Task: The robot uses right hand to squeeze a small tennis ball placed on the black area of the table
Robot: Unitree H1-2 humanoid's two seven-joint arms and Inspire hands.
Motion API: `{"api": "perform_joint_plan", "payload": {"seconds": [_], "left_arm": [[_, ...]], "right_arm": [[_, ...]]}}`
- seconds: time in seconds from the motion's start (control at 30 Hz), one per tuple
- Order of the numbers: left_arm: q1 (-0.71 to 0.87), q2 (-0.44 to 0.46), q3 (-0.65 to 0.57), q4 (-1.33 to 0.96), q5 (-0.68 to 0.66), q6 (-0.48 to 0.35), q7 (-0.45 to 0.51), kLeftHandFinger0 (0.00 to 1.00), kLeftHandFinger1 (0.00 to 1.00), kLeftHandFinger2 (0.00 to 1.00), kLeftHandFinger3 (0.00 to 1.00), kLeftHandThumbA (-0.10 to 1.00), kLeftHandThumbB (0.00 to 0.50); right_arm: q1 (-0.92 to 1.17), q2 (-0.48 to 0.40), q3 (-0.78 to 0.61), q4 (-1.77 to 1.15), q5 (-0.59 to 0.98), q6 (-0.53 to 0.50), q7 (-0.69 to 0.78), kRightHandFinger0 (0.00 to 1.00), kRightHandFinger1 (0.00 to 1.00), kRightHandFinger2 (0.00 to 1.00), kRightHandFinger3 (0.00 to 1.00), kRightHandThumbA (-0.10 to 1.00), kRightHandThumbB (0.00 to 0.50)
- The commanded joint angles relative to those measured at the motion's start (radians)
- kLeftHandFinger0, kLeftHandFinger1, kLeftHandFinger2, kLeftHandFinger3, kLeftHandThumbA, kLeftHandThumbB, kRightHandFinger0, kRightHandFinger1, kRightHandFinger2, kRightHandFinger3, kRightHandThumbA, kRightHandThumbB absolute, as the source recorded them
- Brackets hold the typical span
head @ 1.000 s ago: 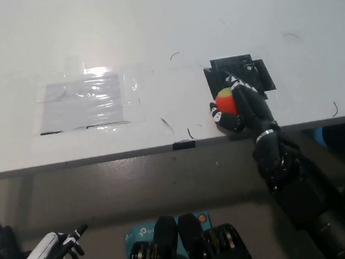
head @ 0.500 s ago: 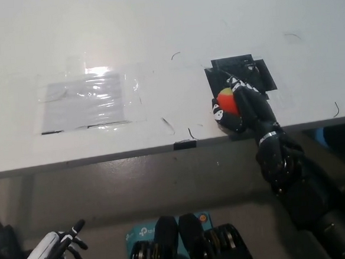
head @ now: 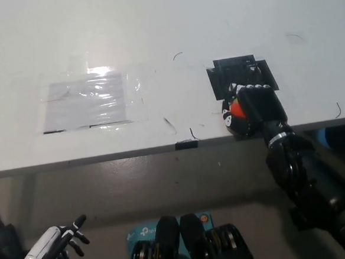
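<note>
White and wide, the flat table top (head: 172, 40) fills most of the head view, and its front edge runs across the picture just below the robot's working fingers. On it lies a shiny sheet of clear plastic film over a grey rectangle (head: 88, 103), well apart from the fingers, on their left side. A patch of black tape (head: 239, 71) sits directly beyond the fingertips, near the table edge.

The black right hand (head: 253, 109) comes up over the edge and its fingers (head: 247, 94) are curled tightly around the small orange and yellow tennis ball (head: 236, 108). Only a small part of the ball shows between the fingers and the thumb; the rest is hidden inside the grasp. The ball is held at the near border of the black patch, close to the table edge, but I cannot tell if it touches the surface.

I judge that the squeeze itself is the step in hand, because the fingers wrap the ball almost fully. The next move probably calls for holding the pressure evenly while moving the hand to the right, so that the ball does not roll off the near edge.

The white left hand (head: 59, 244) rests low beside the robot's body, under the table level, with its fingers spread and holding nothing.
</note>
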Motion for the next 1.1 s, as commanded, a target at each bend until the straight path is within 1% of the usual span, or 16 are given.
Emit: {"api": "perform_joint_plan", "payload": {"seconds": [0.0, 0.03, 0.1, 0.13, 0.2, 0.23, 0.27, 0.33, 0.5, 0.57, 0.63, 0.67, 0.83, 0.9, 0.93, 1.07], "left_arm": [[-0.005, 0.030, 0.000, -0.035, 0.011, -0.039, -0.012, 0.23, 0.18, 0.36, 0.45, 1.00, 0.500], [-0.002, 0.030, 0.003, -0.038, 0.007, -0.048, -0.012, 0.23, 0.20, 0.38, 0.48, 1.00, 0.490], [0.000, 0.030, 0.002, -0.034, 0.005, -0.058, -0.013, 0.24, 0.21, 0.40, 0.49, 1.00, 0.483], [0.000, 0.030, 0.002, -0.034, 0.006, -0.058, -0.013, 0.24, 0.20, 0.40, 0.49, 1.00, 0.482], [0.000, 0.031, 0.002, -0.034, 0.008, -0.067, -0.012, 0.23, 0.19, 0.39, 0.50, 1.00, 0.483], [0.000, 0.032, -0.001, -0.033, 0.007, -0.073, -0.016, 0.23, 0.19, 0.39, 0.50, 1.00, 0.483], [-0.001, 0.032, -0.002, -0.032, 0.008, -0.074, -0.017, 0.23, 0.19, 0.39, 0.50, 1.00, 0.483], [0.001, 0.035, -0.004, -0.040, 0.012, -0.068, -0.020, 0.22, 0.19, 0.39, 0.51, 1.00, 0.493], [0.013, 0.036, -0.005, -0.036, 0.011, -0.077, -0.020, 0.23, 0.18, 0.38, 0.49, 1.00, 0.500], [0.022, 0.040, -0.004, -0.030, 0.010, -0.092, -0.020, 0.21, 0.17, 0.37, 0.49, 1.00, 0.500], [0.024, 0.039, -0.003, -0.026, 0.010, -0.091, -0.018, 0.20, 0.17, 0.37, 0.49, 1.00, 0.493], [0.026, 0.038, -0.002, -0.027, 0.011, -0.093, -0.016, 0.20, 0.16, 0.37, 0.49, 1.00, 0.486], [0.041, 0.037, 0.012, -0.031, -0.005, -0.077, -0.018, 0.22, 0.19, 0.39, 0.49, 1.00, 0.475], [0.041, 0.038, 0.013, -0.020, -0.006, -0.091, -0.015, 0.22, 0.20, 0.40, 0.51, 1.00, 0.467], [0.039, 0.038, 0.011, -0.014, -0.001, -0.098, -0.011, 0.22, 0.19, 0.39, 0.49, 1.00, 0.474], [0.051, 0.034, 0.018, -0.017, -0.008, -0.102, -0.005, 0.19, 0.16, 0.36, 0.46, 1.00, 0.476]], "right_arm": [[0.063, 0.006, -0.010, 0.053, -0.029, -0.018, -0.100, 0.00, 0.05, 0.28, 0.38, -0.10, 0.000], [0.073, 0.008, -0.029, 0.063, -0.011, -0.065, -0.148, 0.00, 0.00, 0.20, 0.36, -0.10, 0.000], [0.082, 0.007, -0.037, 0.070, -0.010, -0.102, -0.183, 0.00, 0.00, 0.17, 0.34, -0.10, 0.000], [0.084, 0.007, -0.043, 0.073, -0.005, -0.113, -0.188, 0.00, 0.00, 0.15, 0.25, -0.10, 0.000], [0.090, 0.006, -0.059, 0.087, 0.009, -0.186, -0.245, 0.00, 0.02, 0.31, 0.02, -0.10, 0.042], [0.101, 0.004, -0.070, 0.088, 0.012, -0.219, -0.280, 0.00, 0.05, 0.43, 0.07, -0.10, 0.094], [0.107, 0.005, -0.084, 0.076, 0.024, -0.222, -0.271, 0.00, 0.13, 0.55, 0.24, -0.10, 0.124], [0.114, 0.008, -0.107, 0.069, 0.032, -0.255, -0.311, 0.00, 0.19, 0.58, 0.62, -0.10, 0.217], [0.137, 0.016, -0.137, 0.048, 0.024, -0.281, -0.345, 0.00, 0.17, 0.57, 0.58, -0.10, 0.222], [0.149, 0.029, -0.176, 0.018, 0.062, -0.302, -0.346, 0.00, 0.06, 0.42, 0.35, -0.10, 0.158], [0.140, 0.039, -0.242, -0.052, 0.135, -0.310, -0.313, 0.00, 0.04, 0.41, 0.29, -0.10, 0.164], [0.131, 0.049, -0.287, -0.082, 0.194, -0.311, -0.279, 0.00, 0.02, 0.39, 0.31, -0.10, 0.160], [0.082, 0.134, -0.505, -0.234, 0.487, -0.228, -0.162, 0.00, 0.00, 0.31, 0.34, -0.10, 0.256], [0.049, 0.174, -0.602, -0.331, 0.644, -0.129, -0.116, 0.00, 0.00, 0.16, 0.22, -0.10, 0.247], [0.049, 0.178, -0.612, -0.349, 0.658, -0.130, -0.111, 0.00, 0.00, 0.18, 0.23, -0.10, 0.224], [0.037, 0.206, -0.652, -0.387, 0.703, -0.094, -0.086, 0.00, 0.00, 0.18, 0.22, -0.10, 0.223]]}}
